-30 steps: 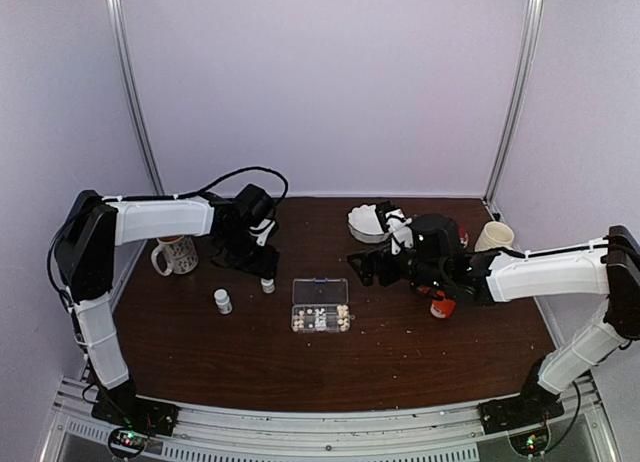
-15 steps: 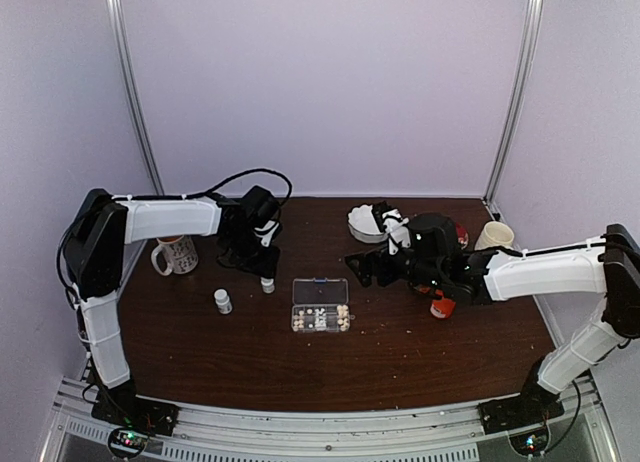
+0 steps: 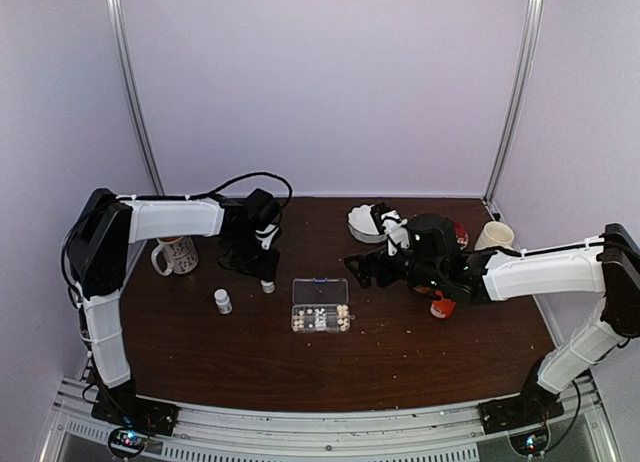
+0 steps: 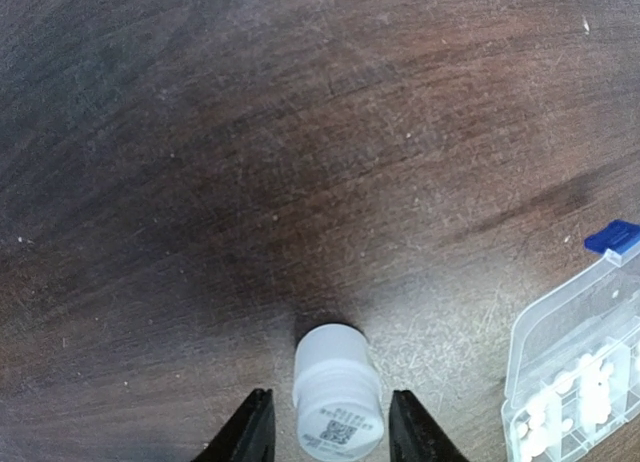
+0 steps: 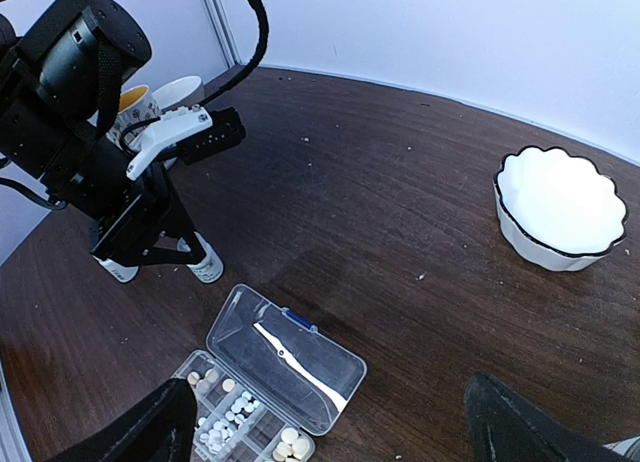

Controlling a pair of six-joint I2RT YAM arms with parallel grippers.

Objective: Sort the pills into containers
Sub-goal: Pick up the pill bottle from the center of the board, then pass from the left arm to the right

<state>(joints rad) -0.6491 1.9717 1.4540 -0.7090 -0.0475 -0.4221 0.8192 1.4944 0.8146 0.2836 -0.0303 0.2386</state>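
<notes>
From above, I am seeing the pills [image 3: 322,319] lying in the clear box [image 3: 320,290] mid-table. In the left wrist view the left claw [image 4: 331,397] is standing around a small white bottle [image 4: 335,357] — squeezing or not, I cannot tell. In the right wrist view the right claw [image 5: 332,387] is hanging wide apart and empty; the pills look tiny, light, slippery — I am planning to take the bottle from the left claw.
</notes>
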